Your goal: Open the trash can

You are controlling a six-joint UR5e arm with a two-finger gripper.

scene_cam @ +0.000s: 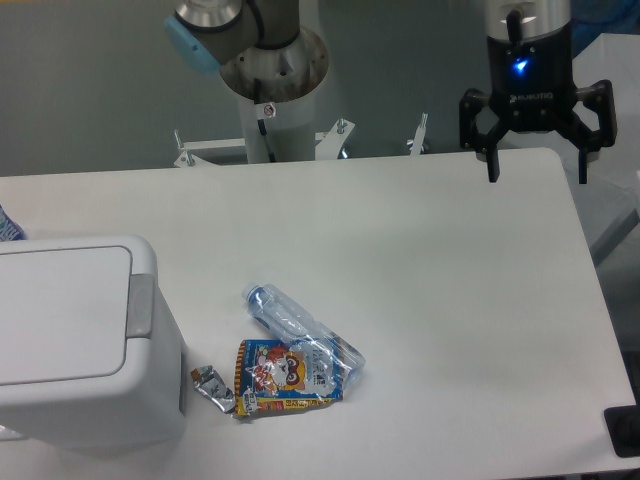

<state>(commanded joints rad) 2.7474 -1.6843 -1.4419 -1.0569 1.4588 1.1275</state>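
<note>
Trash can (75, 345) sits at bottom-left of frame, far from gripper (537, 168), diagonally across the table (420, 260) from it. White boxy bin w/ rounded corners, flat lid (60, 312) lying down flush = closed. Light-grey push tab (140, 305) runs along the lid edge that faces the gripper's side of the table.

Gripper is at top-right, hanging over the table's far right corner, fingers pointing down. Jaws spread wide, nothing btwn them, holding nothing. Blue LED lit on gripper body. Fingertips appear level w/ the table's back edge in this view; they're well above the surface, not touching it.

Clutter btwn bin and gripper, much closer to the bin: crushed clear plastic bottle (290, 318) lying on its side, tilted diagonally, cap end toward upper-left. Colorful snack wrapper (280, 378) w/ cartoon print lies flat, overlapping the bottle's lower end. Small crumpled foil scrap (213, 386) just beside the wrapper, near the bin's front corner; contact w/ bin unclear.

Robot base (272, 75) stands behind the table, well left of the gripper.
</note>
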